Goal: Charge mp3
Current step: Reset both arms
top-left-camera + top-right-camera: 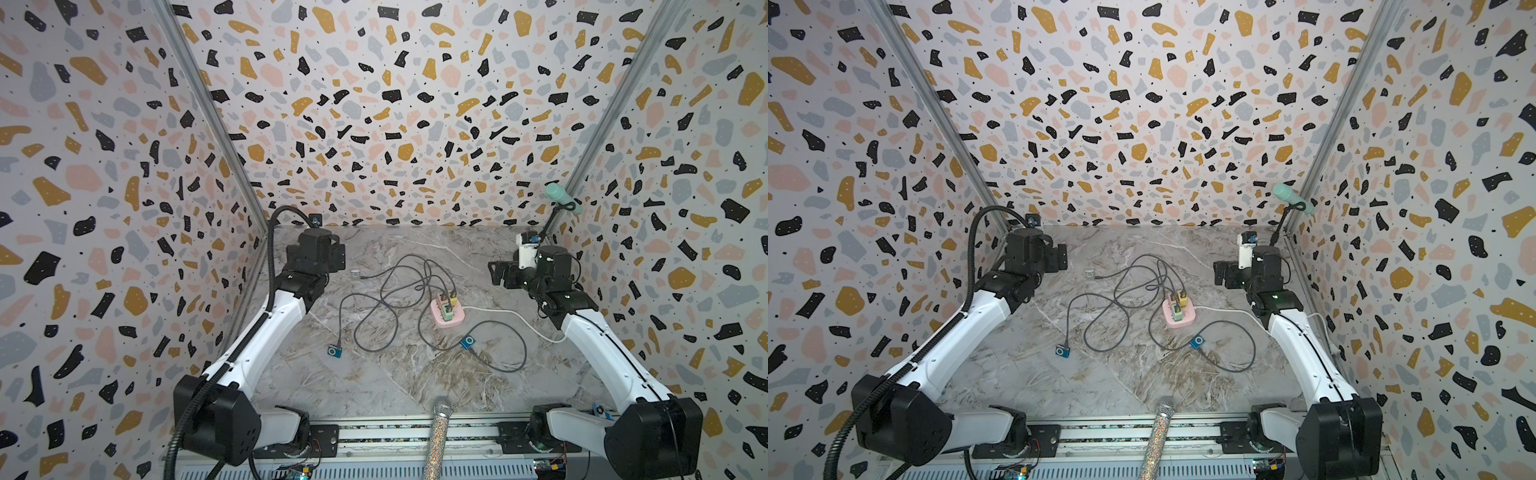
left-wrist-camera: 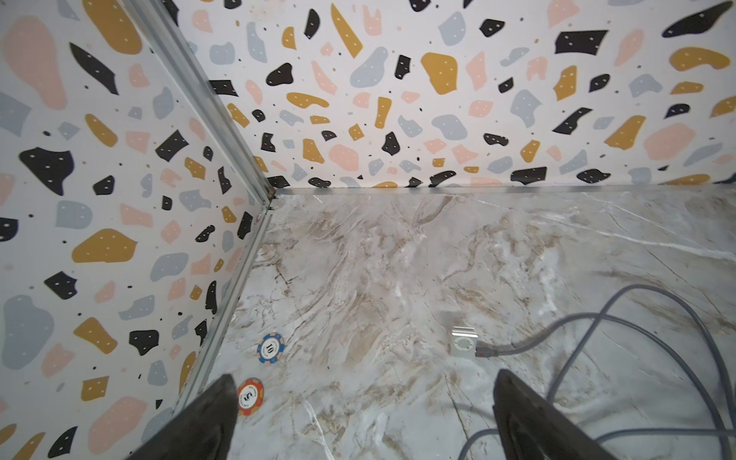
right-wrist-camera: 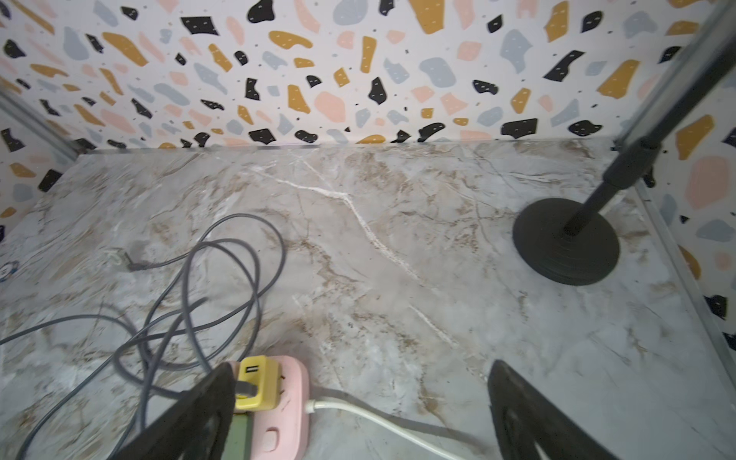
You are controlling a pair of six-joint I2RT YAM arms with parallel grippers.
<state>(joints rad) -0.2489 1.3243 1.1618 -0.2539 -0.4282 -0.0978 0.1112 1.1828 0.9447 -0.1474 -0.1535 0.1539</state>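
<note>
Three small, square clip-type mp3 players lie flat on the marble table (image 1: 395,386), well apart from each other.

- Silver mp3 player (image 2: 464,343): shiny, with a pale round control ring on its face. It lies far-left on the table, and the plug of a grey cable (image 2: 517,348) meets its side edge.
- Teal mp3 player (image 1: 334,351): near-left, ring face up, with a cable end at its far corner.
- Blue mp3 player (image 1: 468,342): just in front of the pink power strip (image 1: 446,316), with a cable end at its near corner.
- The cables run in loose, tangled loops to the yellow adapter (image 3: 255,382) and green adapter (image 3: 240,434) on the strip.

Your left gripper (image 2: 364,376) hangs above the table, short of the silver player. Its jaws are spread wide with nothing between them. Your right gripper (image 3: 361,366) is raised near the right wall, equally spread and empty.

Two poker chips (image 2: 271,347) lie by the left wall.
</note>
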